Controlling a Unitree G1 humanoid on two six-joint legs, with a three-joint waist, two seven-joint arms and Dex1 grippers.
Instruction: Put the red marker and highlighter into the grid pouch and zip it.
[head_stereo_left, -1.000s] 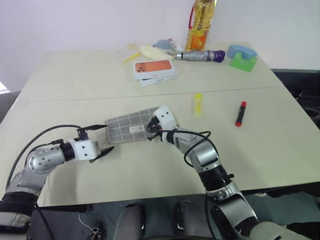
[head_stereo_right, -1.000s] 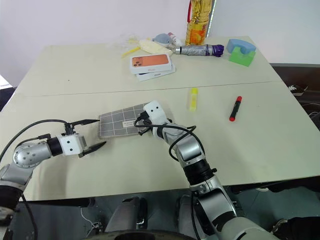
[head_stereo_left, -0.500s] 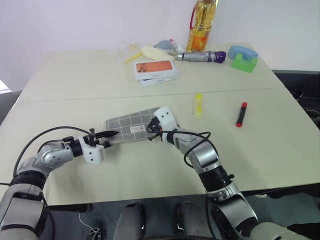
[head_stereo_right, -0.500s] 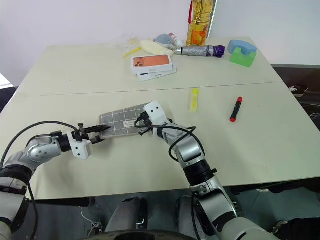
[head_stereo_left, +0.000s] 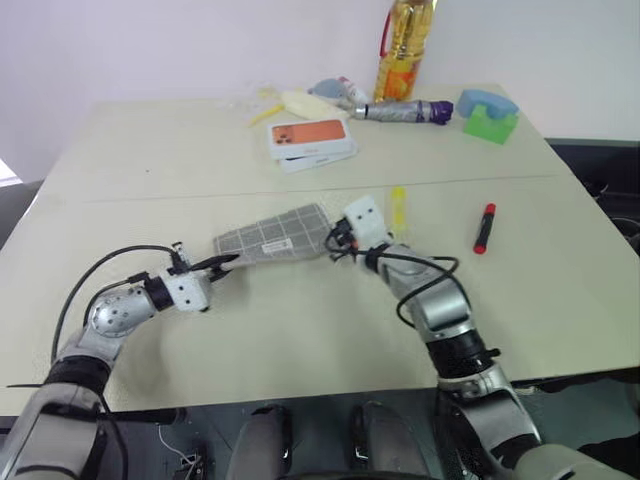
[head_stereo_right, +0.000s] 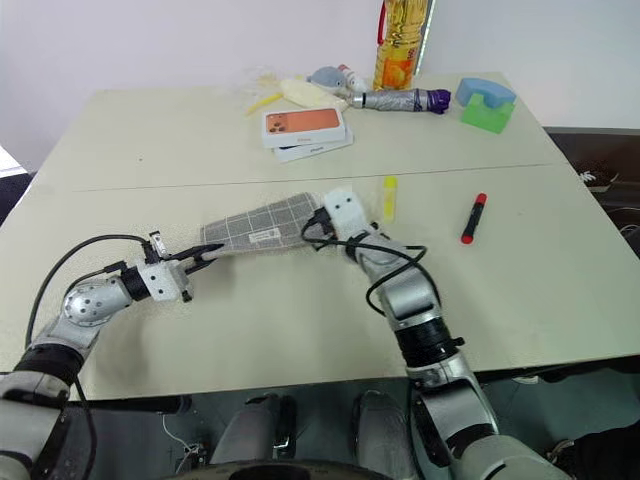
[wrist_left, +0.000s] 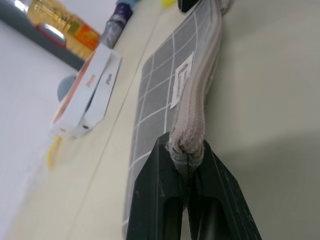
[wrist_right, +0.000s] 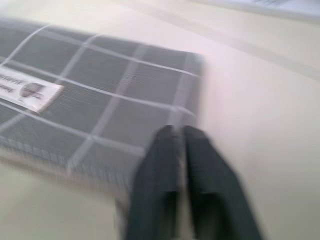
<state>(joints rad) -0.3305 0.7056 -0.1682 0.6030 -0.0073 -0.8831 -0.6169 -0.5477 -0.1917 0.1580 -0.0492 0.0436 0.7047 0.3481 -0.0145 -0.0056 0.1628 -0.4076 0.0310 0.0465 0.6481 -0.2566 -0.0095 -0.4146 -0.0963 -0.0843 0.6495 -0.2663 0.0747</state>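
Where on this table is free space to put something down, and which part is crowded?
Free: the near strip of the table in front of the grid pouch, the far left corner, and the right side beyond the red marker. Crowded: the far edge, around the phone box, oil bottle, umbrella and green block.

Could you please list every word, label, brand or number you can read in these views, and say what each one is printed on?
No text can be read.
Small white label on the flat grey grid pouch: dark printing and a round mark, too blurred to read.
White-and-orange phone box: picture of an orange phone on the lid, no legible lettering.
Yellow oil bottle with an orange label: print too small to read.
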